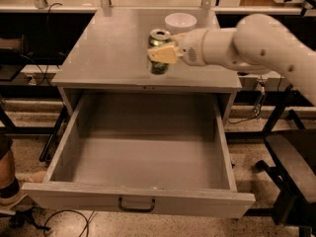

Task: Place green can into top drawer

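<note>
Nearest, the wide, deep grey top drawer stands pulled out, with a dark metal pull handle centred on its front panel. Behind it lies the flat grey cabinet top. Near that top's front edge, the small aluminium green can, with green-and-white patterned sides and a silver pull-tab lid, stands upright, outside the drawer. The white robot arm reaches in from the right, and its two-finger gripper is clenched across the can's middle, tan fingers against its sides. Whether the can rests on the surface or hangs just above it cannot be told. Farther back, a round white bowl sits on the cabinet top.
</note>
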Tool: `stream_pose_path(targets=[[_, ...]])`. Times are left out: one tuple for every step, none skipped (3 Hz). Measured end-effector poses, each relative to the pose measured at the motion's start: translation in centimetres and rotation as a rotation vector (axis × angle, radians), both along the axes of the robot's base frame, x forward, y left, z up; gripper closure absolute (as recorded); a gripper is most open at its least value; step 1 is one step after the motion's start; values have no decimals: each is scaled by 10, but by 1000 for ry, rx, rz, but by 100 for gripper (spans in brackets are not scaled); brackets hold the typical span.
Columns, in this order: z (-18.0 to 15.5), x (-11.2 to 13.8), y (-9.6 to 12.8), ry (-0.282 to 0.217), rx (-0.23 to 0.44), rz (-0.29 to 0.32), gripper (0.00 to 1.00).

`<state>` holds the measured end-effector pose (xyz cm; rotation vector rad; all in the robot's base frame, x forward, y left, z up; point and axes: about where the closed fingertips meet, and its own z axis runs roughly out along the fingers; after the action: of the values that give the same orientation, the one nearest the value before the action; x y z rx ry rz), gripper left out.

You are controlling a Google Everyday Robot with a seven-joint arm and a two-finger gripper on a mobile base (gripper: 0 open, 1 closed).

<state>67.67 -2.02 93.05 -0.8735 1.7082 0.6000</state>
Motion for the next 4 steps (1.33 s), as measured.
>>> stream_pose_path(targets=[[-2,-63,-39,20,-69,113,100],[-6,-70,-32,40,-74,146,100],[-6,-70,-32,40,-74,146,100],[-30,-81,-26,65,-162,212,100]])
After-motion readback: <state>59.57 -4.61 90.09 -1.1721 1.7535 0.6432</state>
